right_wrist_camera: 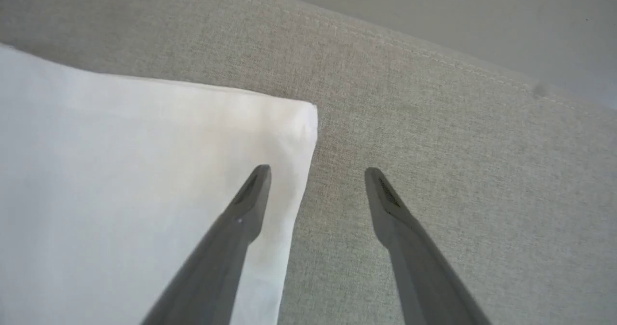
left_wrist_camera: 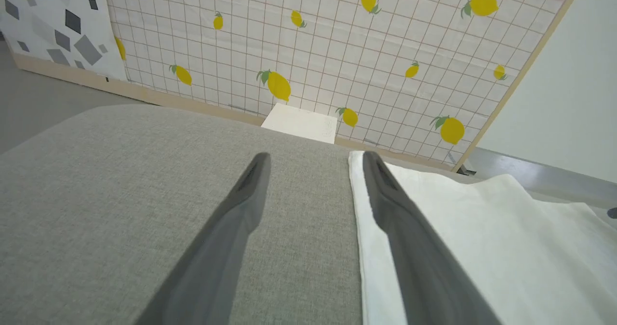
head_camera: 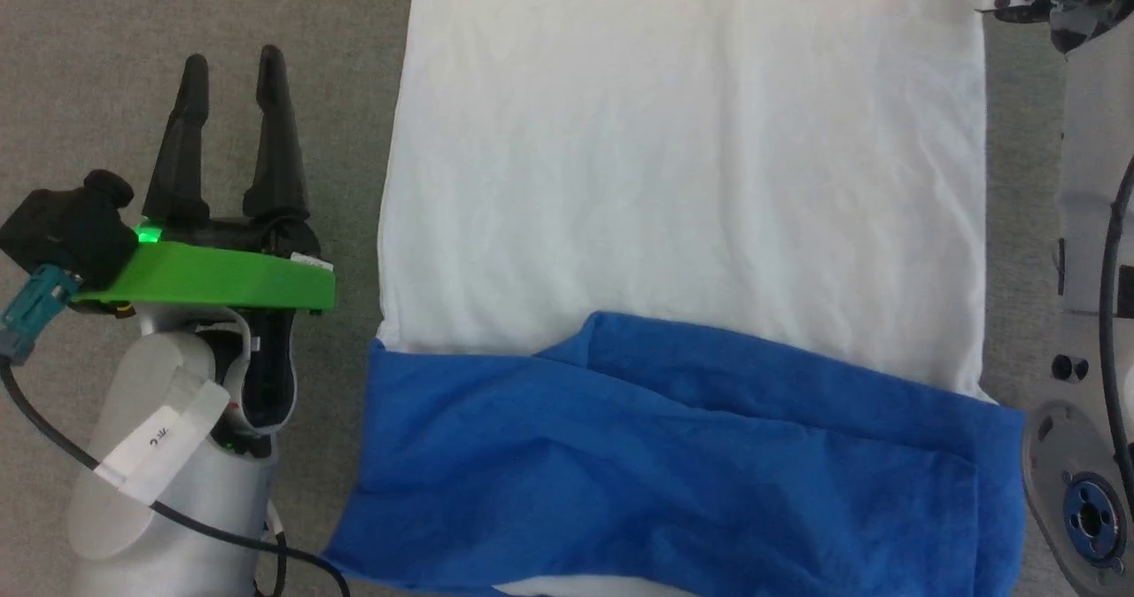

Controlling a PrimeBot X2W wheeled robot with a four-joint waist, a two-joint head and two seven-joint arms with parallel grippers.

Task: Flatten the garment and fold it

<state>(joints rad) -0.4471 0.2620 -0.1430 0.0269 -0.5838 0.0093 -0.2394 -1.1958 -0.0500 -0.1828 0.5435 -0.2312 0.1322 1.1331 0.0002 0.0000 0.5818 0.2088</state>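
Observation:
The garment lies spread on the grey surface, its white body a smooth rectangle and its blue sleeves folded across the near end. My left gripper hovers open just off the shirt's left edge, nothing between its fingers. In the left wrist view the left gripper straddles grey fabric, its right finger over the garment's white edge. In the right wrist view my right gripper is open above the garment's far right corner, one finger over white cloth, the other over grey.
The grey upholstered surface runs beyond the shirt on both sides. My right arm's pale links stand along the right edge of the head view. A lemon-patterned wall panel and a small white block lie beyond the surface.

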